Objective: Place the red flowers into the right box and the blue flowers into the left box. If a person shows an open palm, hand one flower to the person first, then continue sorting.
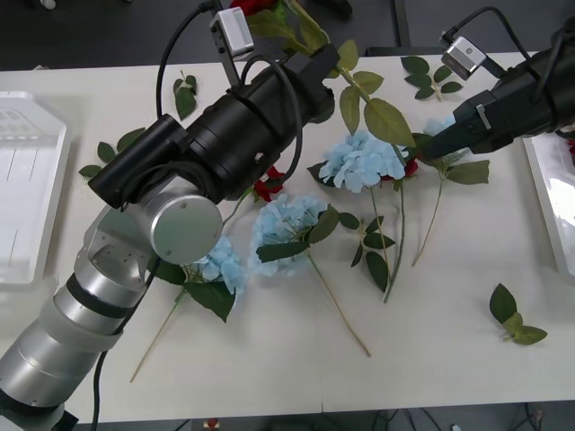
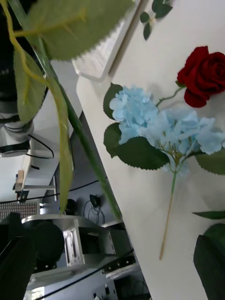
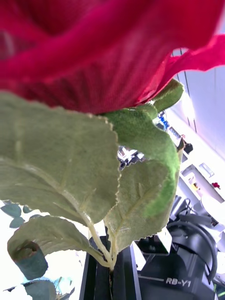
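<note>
My left gripper (image 1: 320,56) is raised over the table's far side, shut on the stem of a red flower (image 1: 252,5). In the left wrist view its petals (image 3: 112,47) and leaves loom above the closed gripper (image 3: 111,277). My right gripper (image 1: 431,144) hovers open at the right, high above a blue flower (image 1: 439,125) and beside a red flower (image 1: 411,168). Three more blue flowers (image 1: 359,160) (image 1: 287,223) (image 1: 221,262) lie mid-table. Another red flower (image 1: 266,186) peeks from under my left arm. The left box (image 1: 27,260) sits at the far left, the right box (image 1: 550,202) at the right edge.
Loose green leaf sprigs lie at the front right (image 1: 512,319), back right (image 1: 429,72) and back left (image 1: 184,94). Long stems trail toward the table's front. The right wrist view shows a blue flower (image 2: 159,126), a red rose (image 2: 204,75) and the held stem (image 2: 84,140).
</note>
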`<state>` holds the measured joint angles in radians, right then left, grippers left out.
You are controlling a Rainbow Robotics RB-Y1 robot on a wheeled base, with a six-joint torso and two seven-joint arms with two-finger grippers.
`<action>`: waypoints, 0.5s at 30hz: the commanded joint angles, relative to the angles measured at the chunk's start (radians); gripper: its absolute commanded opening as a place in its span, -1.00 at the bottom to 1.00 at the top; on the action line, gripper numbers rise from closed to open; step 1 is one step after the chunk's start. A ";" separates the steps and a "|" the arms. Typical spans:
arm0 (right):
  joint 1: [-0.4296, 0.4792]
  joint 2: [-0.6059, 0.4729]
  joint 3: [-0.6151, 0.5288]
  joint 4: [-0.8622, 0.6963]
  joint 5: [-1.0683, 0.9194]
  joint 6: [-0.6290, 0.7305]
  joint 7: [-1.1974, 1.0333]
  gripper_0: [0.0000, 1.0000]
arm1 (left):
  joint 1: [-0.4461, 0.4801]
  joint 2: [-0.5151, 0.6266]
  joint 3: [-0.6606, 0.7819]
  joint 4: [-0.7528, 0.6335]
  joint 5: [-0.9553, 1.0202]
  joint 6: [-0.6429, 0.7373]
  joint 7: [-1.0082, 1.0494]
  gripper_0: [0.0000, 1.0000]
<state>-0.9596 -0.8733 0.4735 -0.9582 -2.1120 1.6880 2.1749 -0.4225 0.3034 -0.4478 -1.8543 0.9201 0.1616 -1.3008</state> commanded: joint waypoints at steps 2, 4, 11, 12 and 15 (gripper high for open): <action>-0.007 0.083 -0.013 -0.020 -0.016 -0.037 0.057 0.96 | -0.047 -0.017 -0.012 -0.011 -0.023 -0.019 -0.086 -1.00; -0.007 0.103 -0.015 -0.022 -0.005 -0.057 0.063 0.96 | -0.047 -0.018 -0.011 -0.011 -0.026 -0.025 -0.089 -1.00; -0.007 0.146 -0.019 -0.027 0.033 -0.087 0.063 -0.16 | -0.047 -0.017 -0.011 -0.011 -0.035 -0.040 -0.098 -1.00; -0.007 0.146 -0.019 -0.027 0.037 -0.091 0.063 -0.56 | -0.047 -0.017 -0.011 -0.011 -0.036 -0.040 -0.100 -1.00; -0.007 0.146 -0.021 -0.030 0.046 -0.102 0.063 -1.00 | -0.047 -0.015 -0.009 -0.009 -0.036 -0.051 -0.101 -1.00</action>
<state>-0.9596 -0.7399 0.4730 -0.9583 -2.0758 1.5983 2.2169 -0.4275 0.3033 -0.4495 -1.8495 0.8956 0.1357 -1.3293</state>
